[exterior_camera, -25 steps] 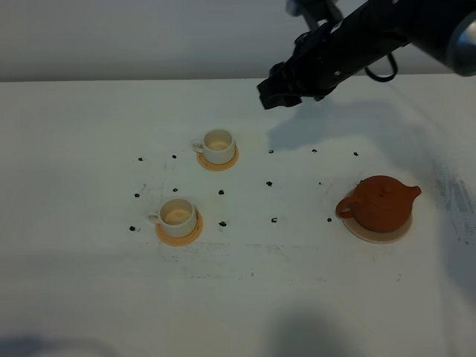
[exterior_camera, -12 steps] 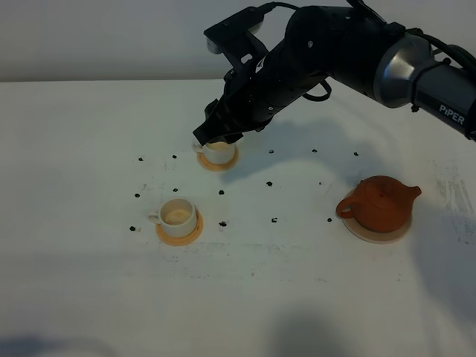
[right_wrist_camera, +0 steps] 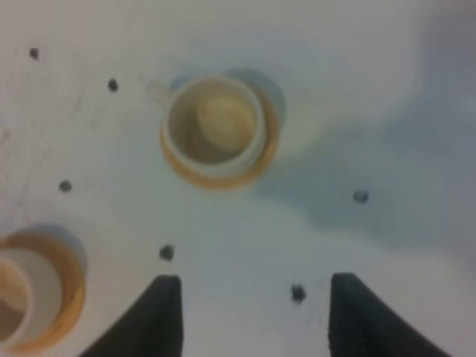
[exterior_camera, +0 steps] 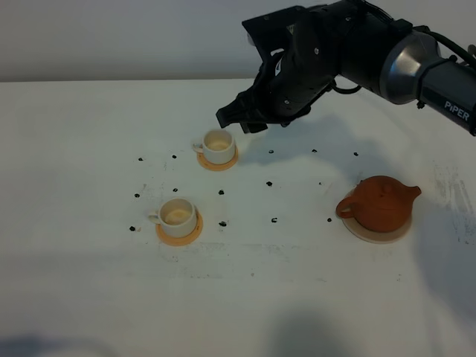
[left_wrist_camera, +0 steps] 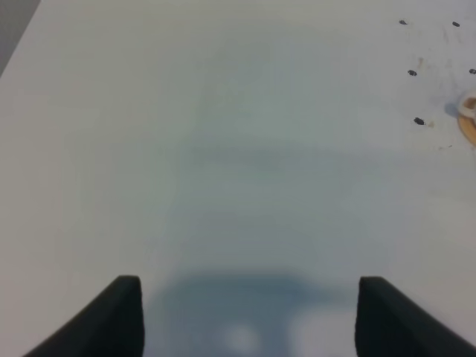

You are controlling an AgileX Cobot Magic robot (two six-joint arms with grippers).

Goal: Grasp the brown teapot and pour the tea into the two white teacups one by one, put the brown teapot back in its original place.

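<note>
The brown teapot point(exterior_camera: 379, 204) stands alone on its pale round coaster point(exterior_camera: 357, 229) at the right of the table. Two white teacups sit on orange coasters, the far one point(exterior_camera: 218, 146) point(right_wrist_camera: 214, 126) and the near one point(exterior_camera: 177, 214) point(right_wrist_camera: 15, 297). My right gripper point(exterior_camera: 239, 117) point(right_wrist_camera: 256, 316) hangs open and empty just above and to the right of the far cup. The left gripper point(left_wrist_camera: 249, 320) is open over bare table, out of the high view. Both cups look cream inside; the tea is hidden.
Small black marks point(exterior_camera: 272, 220) dot the white table point(exterior_camera: 297, 282) around the cups. The right arm point(exterior_camera: 349, 52) stretches in from the back right, above the table. An orange coaster edge point(left_wrist_camera: 468, 123) shows in the left wrist view.
The right arm swung left from the back until its gripper was over the far cup, then drew back a little to the right. The teapot and cups have not moved.
</note>
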